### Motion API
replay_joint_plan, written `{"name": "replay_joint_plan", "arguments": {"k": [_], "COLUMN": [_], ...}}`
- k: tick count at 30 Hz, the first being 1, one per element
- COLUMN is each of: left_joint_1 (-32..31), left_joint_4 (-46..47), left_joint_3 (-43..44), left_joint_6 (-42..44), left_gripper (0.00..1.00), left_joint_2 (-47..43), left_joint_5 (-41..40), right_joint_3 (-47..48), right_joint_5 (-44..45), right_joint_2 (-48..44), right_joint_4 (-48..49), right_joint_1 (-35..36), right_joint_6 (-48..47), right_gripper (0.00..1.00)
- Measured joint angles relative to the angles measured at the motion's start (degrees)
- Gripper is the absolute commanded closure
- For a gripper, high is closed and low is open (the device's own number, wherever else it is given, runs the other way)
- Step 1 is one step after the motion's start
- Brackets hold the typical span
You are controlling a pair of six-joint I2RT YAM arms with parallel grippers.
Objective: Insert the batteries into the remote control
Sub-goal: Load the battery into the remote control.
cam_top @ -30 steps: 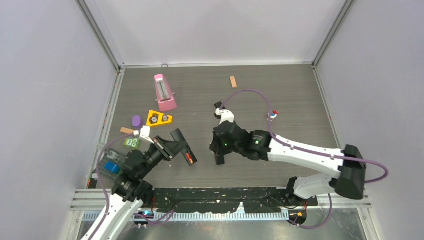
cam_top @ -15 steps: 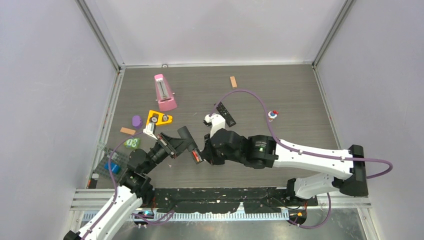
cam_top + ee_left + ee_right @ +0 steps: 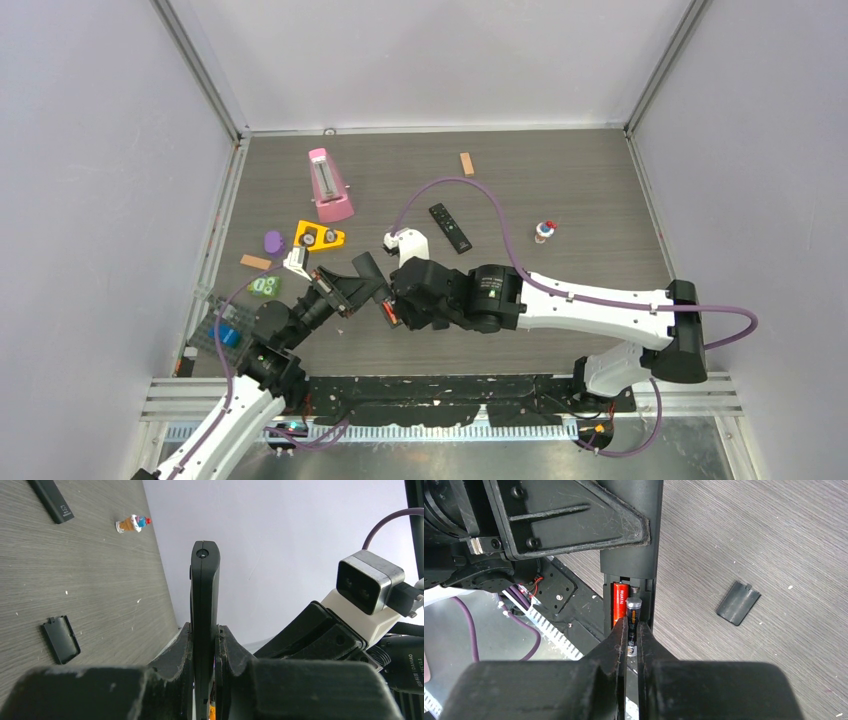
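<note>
My left gripper (image 3: 204,645) is shut on the black remote control (image 3: 204,590), holding it edge-up above the table. From above, the remote control (image 3: 370,282) sticks out of the left gripper (image 3: 345,292) toward the right gripper (image 3: 398,306). The remote's open battery bay (image 3: 629,600) faces the right wrist view. One red battery (image 3: 619,605) lies in the bay. My right gripper (image 3: 632,635) is shut on a dark battery (image 3: 633,615), whose metal tip sits in the bay's empty slot beside the red one.
The loose battery cover (image 3: 737,602) lies flat on the table (image 3: 560,190). A second black remote (image 3: 450,227) and a small toy figure (image 3: 543,231) lie farther back. At the left are a pink metronome (image 3: 328,186), a yellow triangle (image 3: 318,237) and a clear tray (image 3: 225,335).
The right arm has swung left and brought its battery up to the remote's open bay. The left gripper lifted the remote slightly. The second remote on the table is now uncovered.
</note>
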Motion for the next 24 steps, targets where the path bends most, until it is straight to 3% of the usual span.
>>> {"name": "replay_joint_plan", "arguments": {"k": [11,19,24], "left_joint_1": [0.00,0.00,0.00], "left_joint_4": [-0.87,-0.79,-0.79], "left_joint_3": [-0.11,-0.11,-0.11], "left_joint_6": [0.04,-0.48,-1.03], "left_gripper": [1.00,1.00,1.00], "left_joint_2": [0.09,0.09,0.09], "left_joint_5": [-0.04,-0.04,-0.07], "right_joint_3": [0.70,0.70,0.22], "right_joint_5": [-0.02,0.00,0.02], "right_joint_2": [1.22,1.07,-0.52], "right_joint_4": [-0.76,-0.72,0.11], "right_joint_1": [0.04,0.04,0.00], "right_joint_6": [-0.22,0.07,1.01], "right_gripper": [0.72,0.65,0.48]}}
